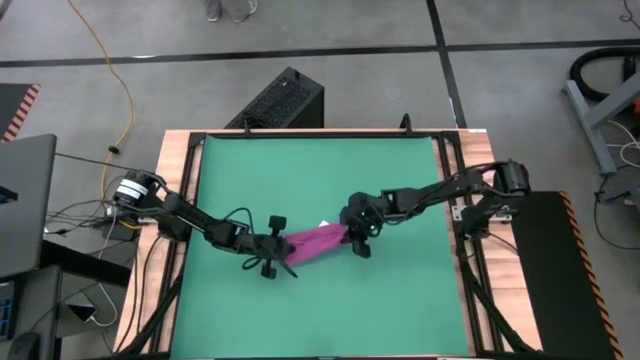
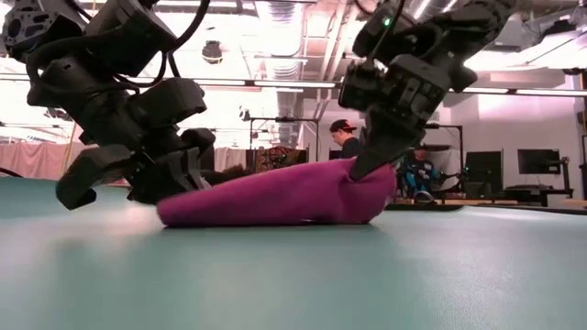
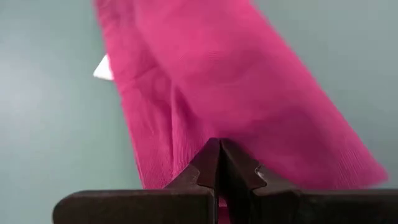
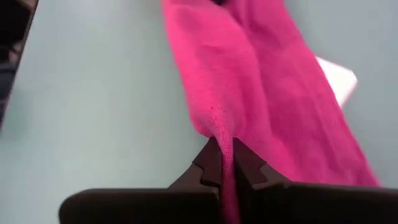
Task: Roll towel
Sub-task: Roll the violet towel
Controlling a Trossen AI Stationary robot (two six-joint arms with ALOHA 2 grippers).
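Observation:
The magenta towel (image 1: 318, 242) lies bunched into a long fold in the middle of the green mat (image 1: 400, 180). Its white tag (image 1: 322, 224) sticks out on the far side and also shows in the right wrist view (image 4: 337, 79). My left gripper (image 1: 283, 248) is shut at the towel's left end. My right gripper (image 1: 352, 238) is shut on its right end. In the low view the towel (image 2: 275, 197) rests on the mat along most of its length, with its right end raised. My left gripper is shut on the towel's left end (image 3: 211, 134), slanting down from the table's left. A sliver of cloth shows between the shut fingers (image 3: 199, 168). That end stays low on the mat (image 2: 174, 213). My right gripper pinches a raised fold at the towel's right end (image 4: 217, 127) between its two fingers, and the cloth runs back between them. The fingers (image 2: 367, 156) slant down from the table's right. That end is lifted a little while the remainder lies on the mat.
The mat fills a wooden table with a black frame (image 1: 190, 200). A black box (image 1: 285, 100) stands beyond the far edge. Bare mat lies on the near and far sides of the towel. People sit at screens in the room behind (image 2: 347, 136).

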